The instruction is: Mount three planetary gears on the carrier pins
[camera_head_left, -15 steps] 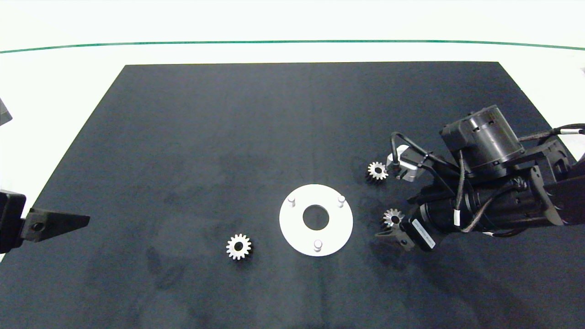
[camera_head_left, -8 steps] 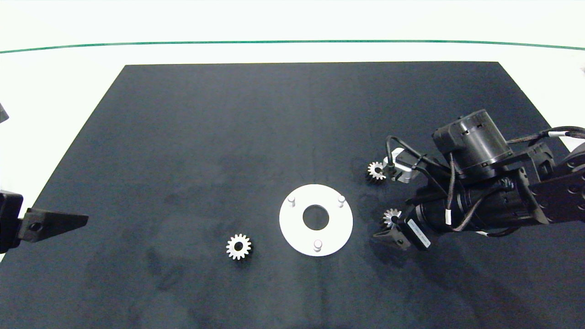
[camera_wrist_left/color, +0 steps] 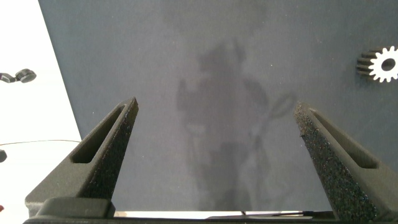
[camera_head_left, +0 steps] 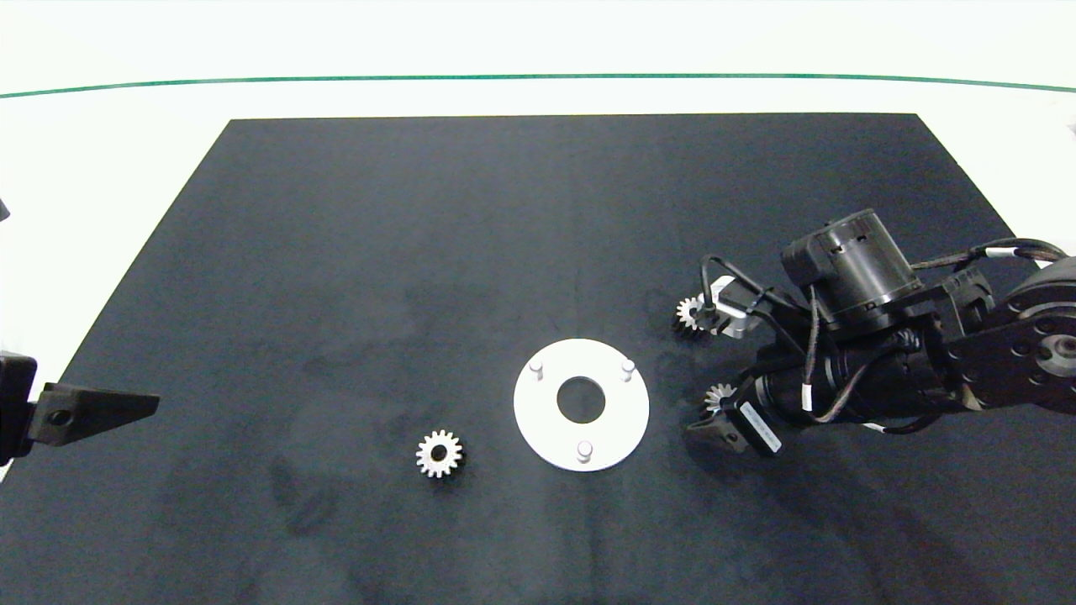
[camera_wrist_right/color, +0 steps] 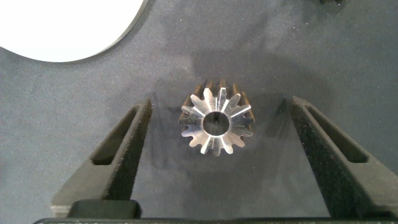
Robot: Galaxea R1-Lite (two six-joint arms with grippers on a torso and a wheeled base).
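The white disc (camera_head_left: pixel 620 420) lies flat on the black mat, its three carrier pins (camera_head_left: pixel 535 367) upright and bare. Three planetary gears lie on the mat. One gear (camera_head_left: pixel 439 454) is left of the disc and also shows in the left wrist view (camera_wrist_left/color: pixel 380 64). Another gear (camera_head_left: pixel 689 313) is at the disc's upper right. The third gear (camera_wrist_right/color: pixel 216 118) lies just right of the disc, between the fingers of my open right gripper (camera_wrist_right/color: pixel 221 104), which touch nothing. In the head view that gripper (camera_head_left: pixel 710 410) partly covers this gear (camera_head_left: pixel 718 394). My left gripper (camera_head_left: pixel 92 410) hangs open and empty at the mat's left edge.
The black mat (camera_head_left: pixel 420 235) covers most of the white table. The right arm's dark body and cables (camera_head_left: pixel 849 336) stretch over the mat's right side and hang beside the upper right gear. An edge of the white disc (camera_wrist_right/color: pixel 62 25) shows in the right wrist view.
The right arm has moved down, bringing its open fingers further around the gear beside the disc. The gears, the disc and the left gripper have stayed put.
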